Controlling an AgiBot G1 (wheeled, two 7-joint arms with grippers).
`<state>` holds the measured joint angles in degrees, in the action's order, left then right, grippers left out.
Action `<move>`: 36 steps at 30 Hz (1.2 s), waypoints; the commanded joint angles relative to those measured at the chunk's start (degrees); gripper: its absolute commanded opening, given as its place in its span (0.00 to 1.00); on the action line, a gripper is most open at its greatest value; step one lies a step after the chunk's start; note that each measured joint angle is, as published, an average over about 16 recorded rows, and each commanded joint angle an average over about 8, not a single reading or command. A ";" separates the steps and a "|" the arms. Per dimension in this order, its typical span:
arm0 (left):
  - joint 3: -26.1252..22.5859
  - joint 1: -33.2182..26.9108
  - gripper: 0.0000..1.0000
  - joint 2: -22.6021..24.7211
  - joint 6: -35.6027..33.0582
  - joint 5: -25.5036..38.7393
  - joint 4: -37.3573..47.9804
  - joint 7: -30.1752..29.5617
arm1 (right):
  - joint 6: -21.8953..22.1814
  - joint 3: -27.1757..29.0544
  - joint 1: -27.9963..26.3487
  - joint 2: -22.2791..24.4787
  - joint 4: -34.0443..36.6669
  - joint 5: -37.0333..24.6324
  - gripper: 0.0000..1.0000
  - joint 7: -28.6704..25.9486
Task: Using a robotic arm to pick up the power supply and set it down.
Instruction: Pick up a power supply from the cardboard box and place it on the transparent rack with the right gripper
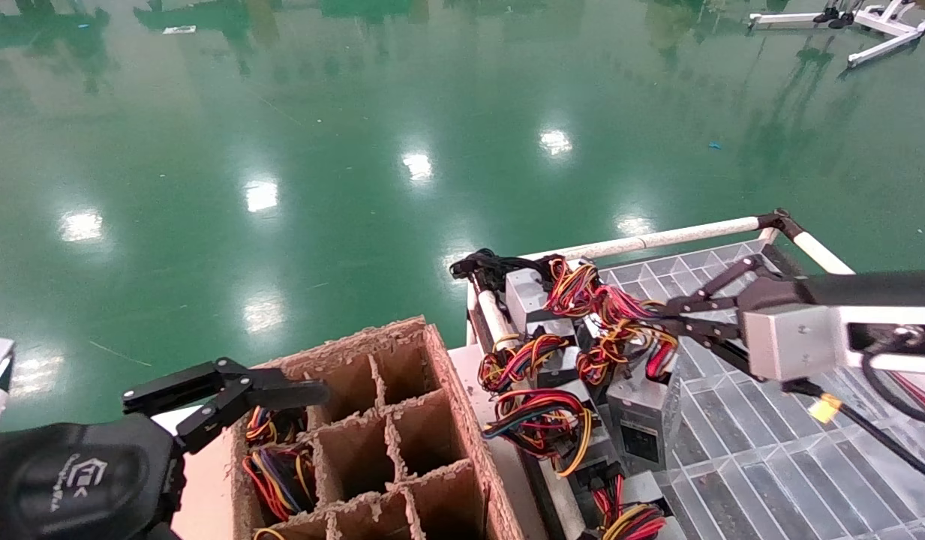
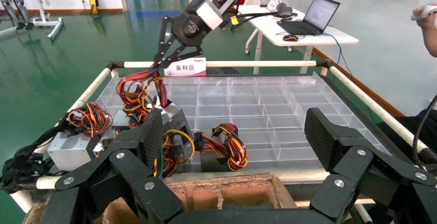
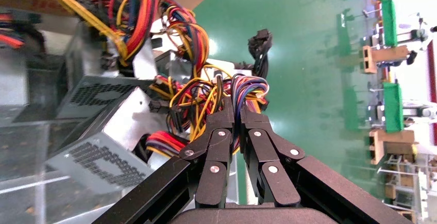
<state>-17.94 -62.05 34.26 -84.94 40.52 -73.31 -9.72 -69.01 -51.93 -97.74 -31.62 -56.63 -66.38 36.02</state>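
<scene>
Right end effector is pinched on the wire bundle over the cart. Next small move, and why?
Probably a slow, short lift. The right end effector is shut on the wire bundle of one power supply, which sits among look-alikes with tangled wires. A gentle rise would show whether the box follows freely. The left end effector is open, over the cardboard box.

Glossy green floor (image 1: 297, 135), ceiling lights reflected in it. White desk (image 2: 304, 28) with open laptop (image 2: 314, 15) seen beyond. White metal stand (image 1: 875, 30) placed far right.
</scene>
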 commanded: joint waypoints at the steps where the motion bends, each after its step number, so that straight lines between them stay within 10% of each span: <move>1: 0.00 0.00 1.00 0.00 0.00 0.00 0.00 0.00 | -0.10 -0.10 0.22 0.83 -0.82 -0.17 0.00 -0.37; 36: -0.08 -0.02 1.00 -0.03 0.03 -0.05 0.00 0.04 | -1.88 -0.54 3.80 14.43 -20.22 0.67 0.00 -3.69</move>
<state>-18.02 -62.07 34.23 -84.90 40.47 -73.31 -9.68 -70.82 -52.38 -93.95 -17.11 -76.76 -65.50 32.36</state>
